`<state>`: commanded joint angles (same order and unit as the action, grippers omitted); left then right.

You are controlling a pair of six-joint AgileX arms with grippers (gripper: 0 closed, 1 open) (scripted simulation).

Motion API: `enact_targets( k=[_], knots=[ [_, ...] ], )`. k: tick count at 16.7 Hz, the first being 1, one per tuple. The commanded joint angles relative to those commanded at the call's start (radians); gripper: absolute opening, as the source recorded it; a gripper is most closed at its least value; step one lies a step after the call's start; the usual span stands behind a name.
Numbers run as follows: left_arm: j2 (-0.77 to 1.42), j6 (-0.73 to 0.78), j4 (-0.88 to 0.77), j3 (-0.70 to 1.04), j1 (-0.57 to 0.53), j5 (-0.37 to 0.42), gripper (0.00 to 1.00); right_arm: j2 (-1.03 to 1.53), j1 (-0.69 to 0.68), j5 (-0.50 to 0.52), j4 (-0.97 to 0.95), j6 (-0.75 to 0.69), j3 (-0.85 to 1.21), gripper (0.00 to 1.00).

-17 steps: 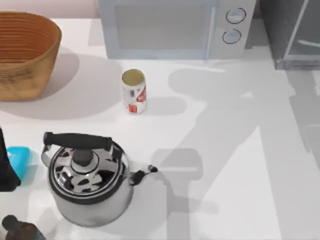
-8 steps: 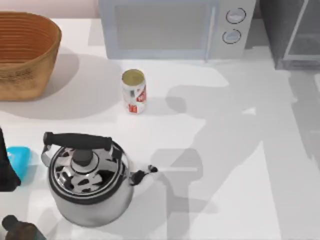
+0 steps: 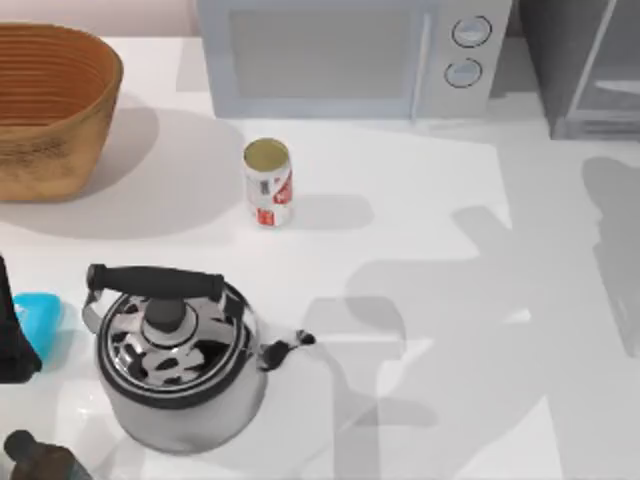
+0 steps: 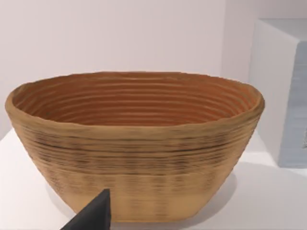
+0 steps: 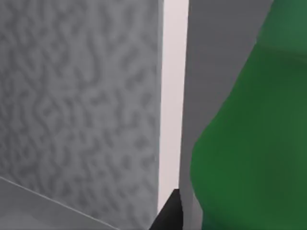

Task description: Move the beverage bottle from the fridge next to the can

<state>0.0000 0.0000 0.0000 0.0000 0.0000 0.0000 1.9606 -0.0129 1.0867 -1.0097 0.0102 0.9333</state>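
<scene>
Shifted since a second ago: arm shadows on the white table (image 3: 450, 300) now lower and further right; can, kettle and basket unmoved.

Top view: red-and-white can (image 3: 268, 183) upright in front of the microwave (image 3: 350, 55), well apart from the fridge (image 3: 585, 65) at back right. Wicker basket (image 3: 50, 105) back left. Steel kettle (image 3: 175, 360) front left, near a blue object (image 3: 38, 318) and a dark bottle (image 3: 35, 460) at the left edge.

Left wrist view: facing the basket (image 4: 136, 143) side-on, one dark fingertip (image 4: 93, 218) at the frame edge; left gripper open or closed, cannot tell.

Right wrist view: close up against the green bottle (image 5: 249, 143), beside a pale frame strip (image 5: 172, 96) and a mottled grey fridge wall (image 5: 76, 96). One dark fingertip (image 5: 170, 215) just beside the bottle; contact and right gripper's grip, cannot tell.
</scene>
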Motion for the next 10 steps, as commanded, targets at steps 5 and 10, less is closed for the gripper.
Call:
enact_targets(
  k=[5, 10],
  knots=[
    [0.0, 0.0, 0.0, 0.0, 0.0, 0.0, 1.0, -0.021, 0.0, 0.002, -0.016, 0.0, -0.028, 0.0],
    [0.0, 0.0, 0.0, 0.0, 0.0, 0.0, 1.0, 0.015, -0.066, -0.053, -0.027, 0.011, -0.016, 0.0]
  ],
)
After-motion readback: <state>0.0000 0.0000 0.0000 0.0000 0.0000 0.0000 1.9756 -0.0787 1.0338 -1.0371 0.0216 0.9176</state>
